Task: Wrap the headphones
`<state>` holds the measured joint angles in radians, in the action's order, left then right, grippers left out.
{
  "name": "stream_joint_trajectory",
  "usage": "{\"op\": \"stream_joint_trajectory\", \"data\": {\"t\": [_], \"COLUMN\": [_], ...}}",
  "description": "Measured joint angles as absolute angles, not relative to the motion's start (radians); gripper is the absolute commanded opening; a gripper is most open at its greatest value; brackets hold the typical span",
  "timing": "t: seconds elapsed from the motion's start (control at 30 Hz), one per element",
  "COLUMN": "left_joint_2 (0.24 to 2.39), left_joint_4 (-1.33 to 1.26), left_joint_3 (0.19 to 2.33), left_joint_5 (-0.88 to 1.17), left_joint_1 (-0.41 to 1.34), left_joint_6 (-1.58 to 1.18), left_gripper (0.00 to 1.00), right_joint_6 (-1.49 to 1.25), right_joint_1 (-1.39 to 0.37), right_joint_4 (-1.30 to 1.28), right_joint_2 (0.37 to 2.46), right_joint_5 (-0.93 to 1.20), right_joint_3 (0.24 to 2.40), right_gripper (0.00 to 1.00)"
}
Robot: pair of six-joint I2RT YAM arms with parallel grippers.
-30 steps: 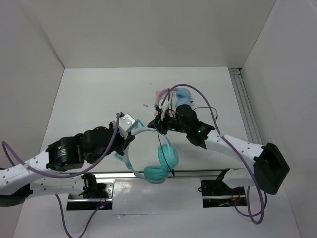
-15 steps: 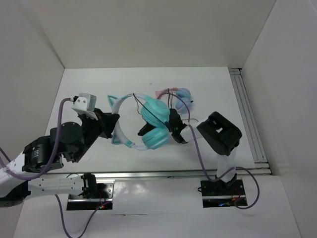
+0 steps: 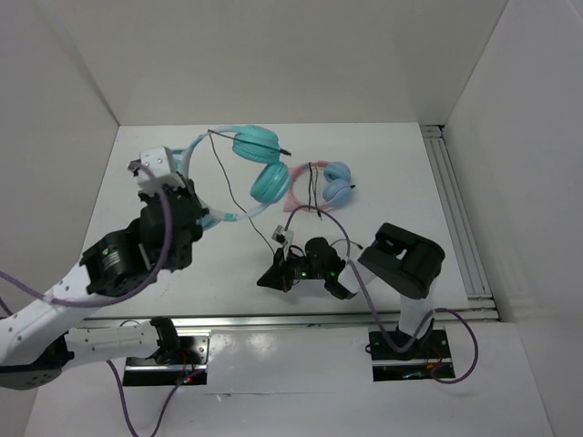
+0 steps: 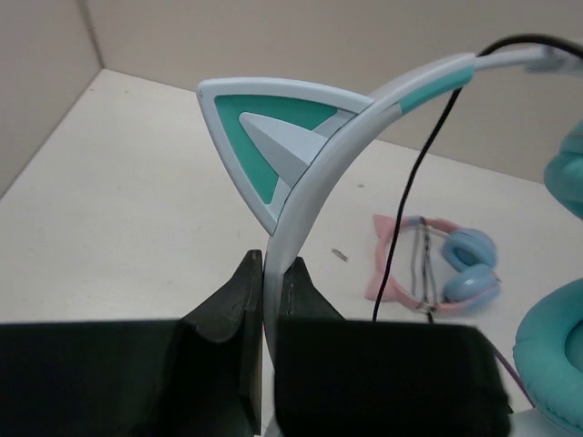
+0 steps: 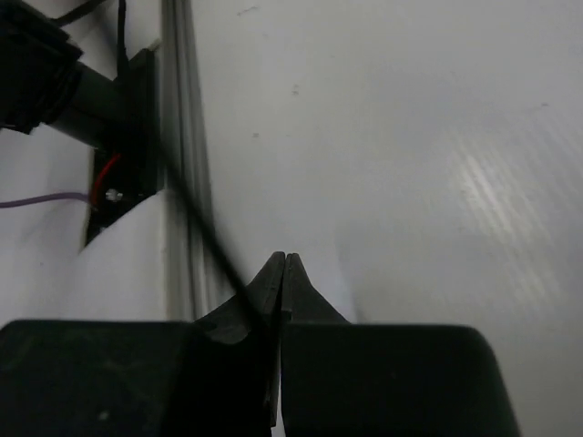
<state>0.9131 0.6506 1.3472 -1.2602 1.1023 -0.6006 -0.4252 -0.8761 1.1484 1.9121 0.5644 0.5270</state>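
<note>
The left tool [image 4: 271,269] is clamped on the pale headband of the teal cat-ear headphones [image 3: 271,184], just below one cat ear [image 4: 273,137]. It holds them lifted over the far-left part of the tabletop [image 3: 392,159], with both earcups toward the middle of the far edge. Their thin black cable [image 4: 408,205] hangs down toward the right tool [image 5: 284,262], which is low near the middle of the near edge. Its jaws are together, and the cable meets the side of one finger; I cannot tell whether it is pinched. A pink-banded pair of headphones [image 3: 337,184] lies on the tabletop right of the teal earcups.
</note>
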Motion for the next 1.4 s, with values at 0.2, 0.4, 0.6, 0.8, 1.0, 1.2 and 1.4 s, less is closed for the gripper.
{"op": "stream_joint_trajectory", "data": {"t": [0.2,0.4,0.6,0.8,1.0,1.2,1.4], "left_joint_2": [1.11,1.227,1.275,1.448,1.547,1.46,1.314], "left_joint_4": [0.625,0.646,0.644,0.674,0.746,0.776,0.866], "left_joint_3": [1.373,1.36,1.356,1.356,1.356,1.251,1.144], "left_joint_5": [-1.022,-0.853,-0.823,-0.862,-0.764,-0.617,-0.545], "left_joint_1": [0.674,0.475,0.435,0.435,0.484,0.677,0.831], "left_joint_6": [-0.561,-0.55,-0.55,-0.552,-0.478,-0.436,-0.45], "left_gripper": [0.0,0.0,0.0,0.0,0.0,0.0,0.0], "right_joint_6": [-0.345,-0.26,-0.202,-0.111,0.023,0.107,0.183], "right_joint_1": [-0.992,-1.063,-1.104,-1.131,-1.086,-0.886,-0.81], "right_joint_4": [0.961,0.773,0.569,0.368,0.178,0.087,-0.033], "right_joint_2": [1.562,1.338,1.242,1.142,1.112,1.192,1.267], "right_joint_5": [0.355,0.202,0.131,0.084,-0.029,-0.082,-0.14], "right_joint_3": [0.476,0.489,0.523,0.675,0.856,0.95,0.994], "right_gripper": [0.0,0.0,0.0,0.0,0.0,0.0,0.0]}}
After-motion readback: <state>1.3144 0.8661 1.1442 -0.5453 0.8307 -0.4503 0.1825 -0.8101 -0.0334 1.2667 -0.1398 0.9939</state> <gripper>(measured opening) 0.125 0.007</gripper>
